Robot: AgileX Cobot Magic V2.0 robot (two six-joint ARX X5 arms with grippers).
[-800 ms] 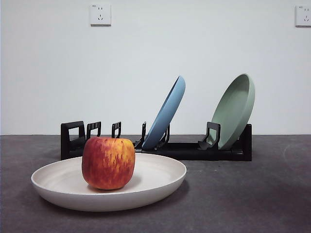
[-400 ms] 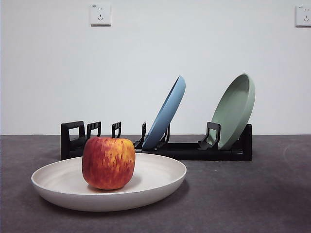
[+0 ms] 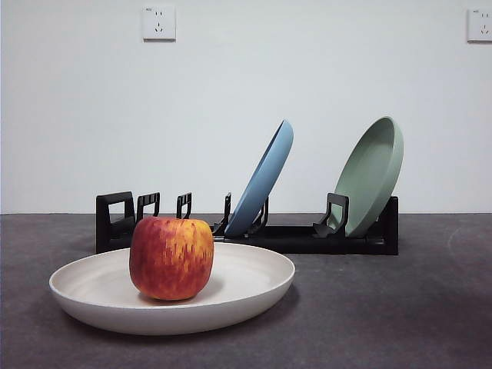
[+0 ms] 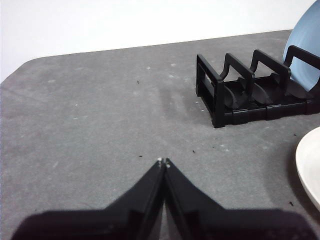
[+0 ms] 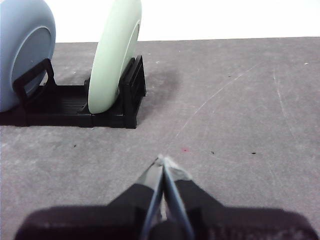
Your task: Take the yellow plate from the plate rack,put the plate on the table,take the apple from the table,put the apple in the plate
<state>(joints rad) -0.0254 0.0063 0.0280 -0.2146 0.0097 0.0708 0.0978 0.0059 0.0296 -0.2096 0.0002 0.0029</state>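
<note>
1. The apple (image 3: 171, 258) is seated upright inside the yellow plate (image 3: 254, 286), which lies flat on the table (image 3: 400, 323) in front of the plate rack (image 3: 292, 237).
2. A blue plate (image 3: 265, 178) and a green plate (image 3: 373, 174) are held tilted in the rack.
3. The left gripper (image 4: 163, 162) is observed with jaws pressed together, empty, above bare table beside the rack's end.
4. The right gripper (image 5: 162, 160) is likewise closed and empty.

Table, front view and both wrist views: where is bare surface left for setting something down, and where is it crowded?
Bare table lies beside the yellow plate, in front of the sage-green plate. More lies off each end of the plate rack, under the shut left claw and right claw. Crowded: the yellow plate, holding the apple, sits close in front of the rack with the blue plate.
</note>
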